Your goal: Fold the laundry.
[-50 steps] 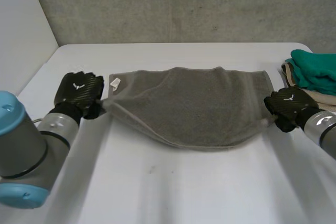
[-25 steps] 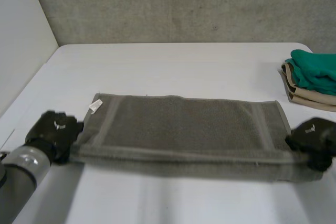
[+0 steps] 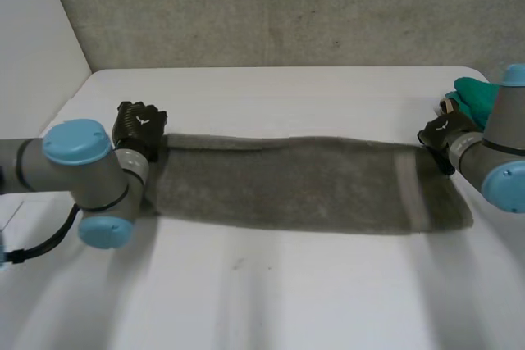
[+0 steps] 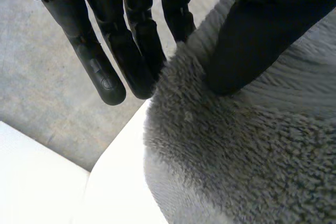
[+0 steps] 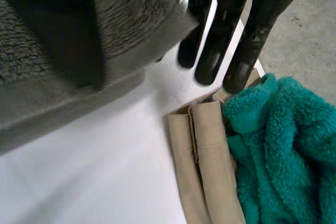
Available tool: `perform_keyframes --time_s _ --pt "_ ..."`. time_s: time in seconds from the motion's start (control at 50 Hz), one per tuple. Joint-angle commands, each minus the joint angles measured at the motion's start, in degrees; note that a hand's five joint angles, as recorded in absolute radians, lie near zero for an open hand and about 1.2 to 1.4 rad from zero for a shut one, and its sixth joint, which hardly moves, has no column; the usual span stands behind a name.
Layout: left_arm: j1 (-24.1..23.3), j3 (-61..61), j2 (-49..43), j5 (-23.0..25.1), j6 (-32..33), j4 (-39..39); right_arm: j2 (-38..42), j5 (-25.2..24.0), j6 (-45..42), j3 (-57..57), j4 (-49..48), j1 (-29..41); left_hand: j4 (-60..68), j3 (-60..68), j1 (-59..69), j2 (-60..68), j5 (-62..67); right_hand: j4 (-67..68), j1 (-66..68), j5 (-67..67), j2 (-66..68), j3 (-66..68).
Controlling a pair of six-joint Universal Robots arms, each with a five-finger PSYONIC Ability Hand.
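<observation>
Grey concrete wall behind white bench (image 3: pixel 271 284).

Head view: grey towel (image 3: pixel 295 182) drawn out as a long flat band across the bench. One short end is at the left hand (image 3: pixel 139 127), the other at the right hand (image 3: pixel 443 131). Teal cloth (image 3: pixel 476 96) sits on beige cloth (image 3: pixel 449 108) at the bench's right edge, just beside the right hand.

Left wrist view: thumb (image 4: pixel 262 30) on top of the towel edge, straight fingers (image 4: pixel 126 56) under it; towel pinched between them.

Right wrist view: like grip. Thumb over the towel corner, fingers beneath, pinching it. Folded beige cloth and teal cloth lie past the fingertips, apart from the towel.
</observation>
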Motion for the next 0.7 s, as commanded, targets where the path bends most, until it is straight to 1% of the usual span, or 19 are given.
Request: perform_keyframes --time_s 0.02,0.06,0.12,0.14,0.2,0.22,0.28,0.3,0.36,0.38,0.46,0.52,0.6,0.66,0.7 --pt "-3.37 3.60 -3.33 -1.02 3.09 1.14 4.75 4.39 2.89 -7.29 0.41 2.66 -54.13 -53.60 -52.22 -53.68 -53.08 -45.57 -35.26 -45.71 -44.00 -44.16" --pt "-3.99 3.51 -2.89 -1.11 3.63 1.85 3.35 5.62 5.95 -7.20 -0.47 2.83 -54.13 -53.60 -52.22 -53.68 -53.08 -45.57 -35.26 -45.71 -44.00 -44.16" --pt "-4.34 2.90 -2.10 -1.37 3.19 2.64 0.37 5.63 10.09 -6.06 -2.05 2.66 -54.13 -53.60 -52.22 -53.68 -53.08 -45.57 -35.26 -45.71 -44.00 -44.16" --pt "-4.34 2.55 -1.66 -1.46 3.10 2.64 -2.61 5.19 13.15 -4.06 -3.45 2.57 -54.13 -53.60 -52.22 -53.68 -53.08 -45.57 -35.26 -45.71 -44.00 -44.16" --pt "-4.08 -0.17 1.85 -1.38 3.10 2.55 -8.06 3.79 16.43 0.96 -5.39 2.48 -54.13 -53.60 -52.22 -53.68 -53.08 -45.57 -35.26 -45.71 -44.00 -44.16" --pt "-3.99 -1.05 2.82 -1.29 3.10 2.55 -12.00 2.48 17.91 4.37 -5.92 2.40 -54.13 -53.60 -52.22 -53.68 -53.08 -45.57 -35.26 -45.71 -44.00 -44.16" --pt "-3.82 -4.92 6.60 -1.11 2.93 2.55 -17.21 -0.69 18.63 9.75 -6.10 2.05 -54.13 -53.60 -52.22 -53.68 -53.08 -45.57 -35.26 -45.71 -44.00 -44.16" --pt "-3.82 -5.97 7.56 -1.11 2.93 2.55 -19.75 -2.79 18.46 13.51 -6.01 1.35 -54.13 -53.60 -52.22 -53.68 -53.08 -45.57 -35.26 -45.71 -44.00 -44.16" --pt "-3.82 -10.01 10.99 -1.11 2.84 2.47 -22.23 -5.61 18.37 19.50 -5.92 -0.32 -54.13 -53.60 -52.22 -53.68 -53.08 -45.57 -35.26 -45.71 -44.00 -44.16" --pt "-3.73 -11.16 11.87 -1.11 2.84 2.47 -23.37 -7.36 18.11 23.61 -5.92 -1.72 -54.13 -53.60 -52.22 -53.68 -53.08 -45.57 -35.26 -45.71 -44.00 -44.16" --pt "-3.73 -16.17 15.21 -1.02 1.96 2.82 -26.00 -9.83 17.84 31.62 -6.44 -3.23 -54.13 -53.60 -52.22 -53.68 -53.08 -45.57 -35.26 -45.71 -44.00 -44.16" --pt "-3.82 -18.81 16.80 -0.94 0.38 2.91 -26.89 -10.45 17.23 35.68 -7.50 -4.10 -54.13 -53.60 -52.22 -53.68 -53.08 -45.57 -35.26 -45.71 -44.00 -44.16" --pt "-3.99 -20.13 17.50 -0.85 -1.46 2.91 -26.98 -11.68 15.56 40.87 -12.06 -6.65 -54.13 -53.60 -52.22 -53.68 -53.08 -45.57 -35.26 -45.71 -44.00 -44.16" --pt "-3.99 -20.13 17.59 -0.85 -1.99 2.91 -26.46 -11.86 14.42 43.16 -15.93 -7.45 -54.13 -53.60 -52.22 -53.68 -53.08 -40.62 -30.31 -40.77 -39.06 -39.22" --pt "-3.99 -20.13 17.50 -0.85 -1.99 2.91 -24.62 -11.86 13.80 43.60 -18.22 -7.54 -54.13 -53.60 -52.22 -53.68 -53.08 -36.75 -26.45 -36.90 -35.19 -35.35"
